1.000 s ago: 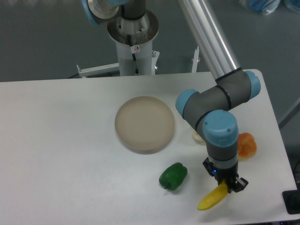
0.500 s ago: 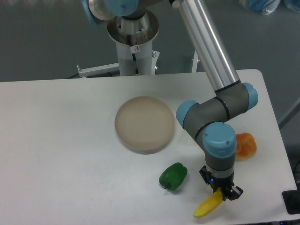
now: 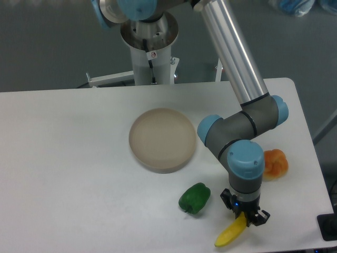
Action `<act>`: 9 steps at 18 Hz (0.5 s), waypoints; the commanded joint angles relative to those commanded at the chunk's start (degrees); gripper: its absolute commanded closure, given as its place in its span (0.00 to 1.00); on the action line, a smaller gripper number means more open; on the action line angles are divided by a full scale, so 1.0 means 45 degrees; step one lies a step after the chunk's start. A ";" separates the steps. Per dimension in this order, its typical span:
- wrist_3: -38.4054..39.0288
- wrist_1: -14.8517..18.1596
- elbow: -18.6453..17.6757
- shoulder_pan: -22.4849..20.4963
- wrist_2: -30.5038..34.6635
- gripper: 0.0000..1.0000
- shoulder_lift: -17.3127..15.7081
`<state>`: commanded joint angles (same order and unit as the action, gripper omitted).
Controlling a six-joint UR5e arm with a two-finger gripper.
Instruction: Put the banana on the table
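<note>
Near table (image 3: pixel 63 158) front edge, banana (image 3: pixel 230 234) diagonal, gripper (image 3: pixel 245 216) clamping upper-right end

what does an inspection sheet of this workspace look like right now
surface: white table, rounded far corner
job's things: yellow banana near the front edge, upper end in the claw; contact with the table can't be told
clutter: beige plate, nothing on it; green pepper; orange-brown bread roll partly behind the arm
grippers: claw shut on the banana, pointing down
cables: black one down the robot base post
surroundings: robot base post behind the table, grey floor
</note>
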<state>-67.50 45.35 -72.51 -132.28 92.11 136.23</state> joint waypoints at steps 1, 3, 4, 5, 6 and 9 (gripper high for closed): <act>0.0000 0.0000 0.0000 0.0000 -0.0019 0.71 0.0000; 0.0000 0.0000 0.0000 0.0000 0.0000 0.70 0.0039; 0.0000 0.0000 0.0000 0.0000 0.0000 0.70 0.0039; 0.0000 0.0000 0.0000 0.0000 0.0019 0.70 0.0078; 0.0000 0.0000 0.0000 0.0000 0.0020 0.70 0.0117; -0.0058 0.0019 0.0020 0.0000 0.0000 0.70 0.0156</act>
<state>-67.76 45.44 -72.42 -132.28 92.11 136.93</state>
